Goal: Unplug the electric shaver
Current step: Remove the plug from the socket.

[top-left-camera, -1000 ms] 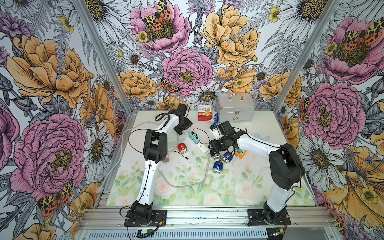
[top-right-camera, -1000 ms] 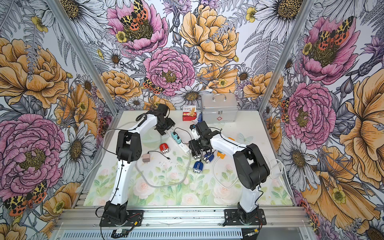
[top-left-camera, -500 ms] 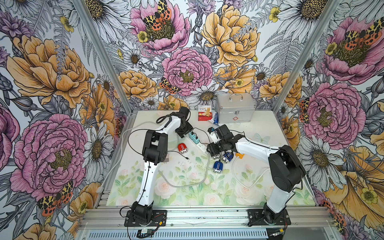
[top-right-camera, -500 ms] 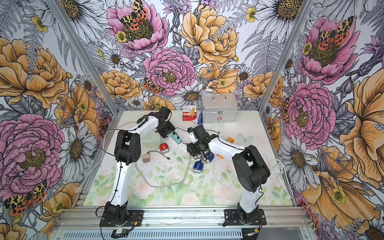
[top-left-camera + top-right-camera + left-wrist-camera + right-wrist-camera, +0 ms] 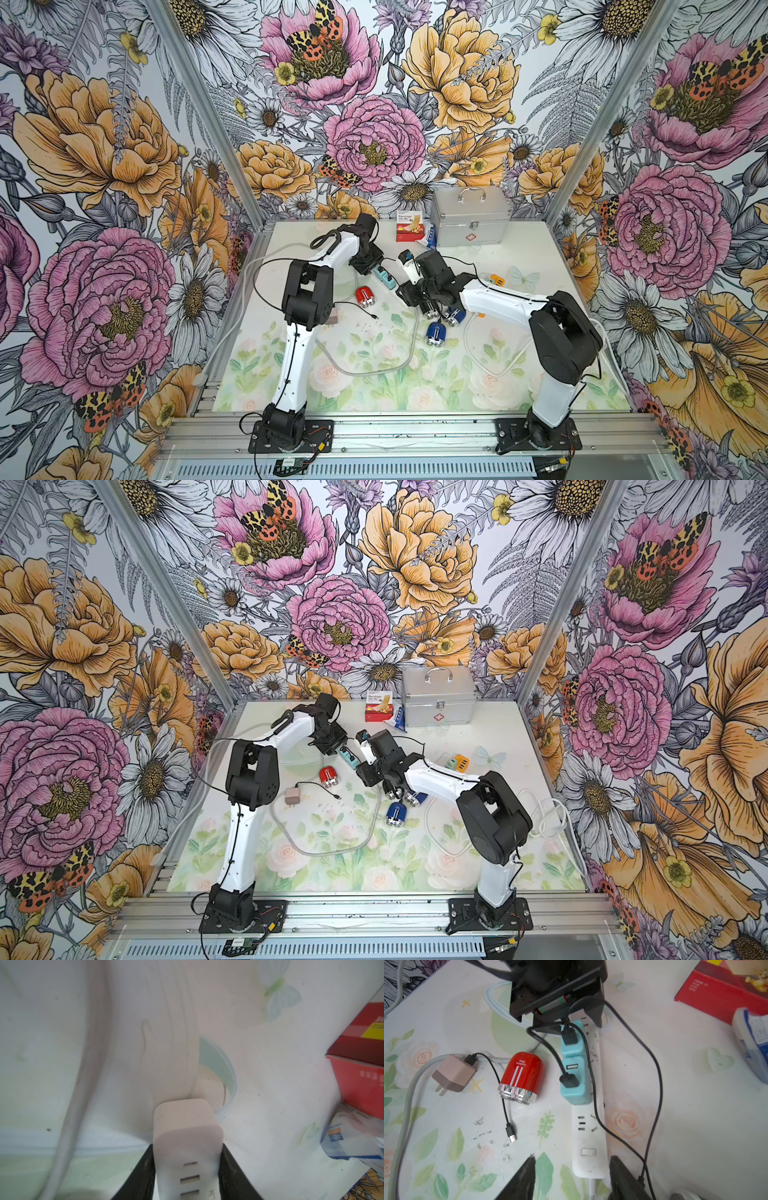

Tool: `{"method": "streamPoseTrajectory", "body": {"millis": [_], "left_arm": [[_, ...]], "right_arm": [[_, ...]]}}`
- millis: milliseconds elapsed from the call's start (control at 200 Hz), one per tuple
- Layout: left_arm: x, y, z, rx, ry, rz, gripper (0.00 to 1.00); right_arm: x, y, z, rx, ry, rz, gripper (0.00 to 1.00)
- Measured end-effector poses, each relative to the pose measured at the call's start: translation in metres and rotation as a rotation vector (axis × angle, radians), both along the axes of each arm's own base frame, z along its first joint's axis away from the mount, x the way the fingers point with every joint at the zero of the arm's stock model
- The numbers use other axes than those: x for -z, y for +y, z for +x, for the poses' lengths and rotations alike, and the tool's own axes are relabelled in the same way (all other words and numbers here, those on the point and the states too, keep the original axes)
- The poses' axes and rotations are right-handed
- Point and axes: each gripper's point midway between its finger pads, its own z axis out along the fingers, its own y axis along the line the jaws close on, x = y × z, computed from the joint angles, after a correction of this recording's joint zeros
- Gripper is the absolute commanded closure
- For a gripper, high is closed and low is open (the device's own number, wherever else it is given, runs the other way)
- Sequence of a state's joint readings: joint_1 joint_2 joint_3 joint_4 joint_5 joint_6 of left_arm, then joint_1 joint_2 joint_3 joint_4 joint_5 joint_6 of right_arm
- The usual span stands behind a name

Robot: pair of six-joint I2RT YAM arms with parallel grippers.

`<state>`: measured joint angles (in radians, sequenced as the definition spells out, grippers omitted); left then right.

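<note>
Top views show a tabletop (image 5: 374, 374) printed with pale roses, green leaves and a butterfly. It is boxed in by walls (image 5: 374, 137) of huge pink and orange flowers with spotted moths, and an aluminium rail (image 5: 415, 432) runs along its front. Little writing can be read. The red box (image 5: 379, 706) says "Bandage", the silver case (image 5: 436, 696) carries a red cross, and the white lettering on the red shaver (image 5: 521, 1076) is too small to make out.

The left gripper (image 5: 187, 1147) is clamped on one end of the white power strip (image 5: 187, 1122), a jaw against each side. The right gripper (image 5: 572, 1157) stands open, its jaws apart on either side of the strip's switch end. Ahead of the right jaws, two teal chargers (image 5: 575, 1093) sit in the strip with black USB plugs (image 5: 569, 1081) in them. The red shaver lies just beside the chargers, with a loose cable end near it. A blue shaver (image 5: 435, 332) lies behind those jaws.
</note>
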<state>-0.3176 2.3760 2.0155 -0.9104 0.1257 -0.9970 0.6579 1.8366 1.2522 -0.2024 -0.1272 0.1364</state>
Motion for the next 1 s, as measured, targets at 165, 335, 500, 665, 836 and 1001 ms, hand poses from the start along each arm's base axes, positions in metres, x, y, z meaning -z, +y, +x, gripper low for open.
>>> {"method": "streamPoseTrajectory", "body": {"millis": [165,335,500,665,836,1001], "left_arm": [[0.000,0.000,0.000,-0.001,0.006,-0.015,0.62],[-0.001,-0.001,-0.001,0.000,0.012,-0.031,0.62],[-0.001,-0.002,-0.001,0.000,0.018,-0.046,0.62],[-0.001,-0.002,-0.002,0.001,0.022,-0.055,0.62],[-0.001,-0.003,-0.002,0.001,0.024,-0.061,0.62],[-0.001,-0.002,-0.002,0.001,0.030,-0.070,0.62]], "right_arm": [[-0.001,0.012,0.017,0.005,-0.029,0.015,0.43],[0.002,0.017,0.026,0.002,-0.047,0.007,0.44],[0.008,0.021,0.032,-0.006,-0.049,-0.002,0.45],[0.012,0.029,0.034,-0.018,-0.054,-0.006,0.47],[0.020,0.037,0.035,-0.030,-0.056,-0.022,0.50],[0.027,0.038,0.039,-0.020,-0.066,-0.049,0.57]]}}
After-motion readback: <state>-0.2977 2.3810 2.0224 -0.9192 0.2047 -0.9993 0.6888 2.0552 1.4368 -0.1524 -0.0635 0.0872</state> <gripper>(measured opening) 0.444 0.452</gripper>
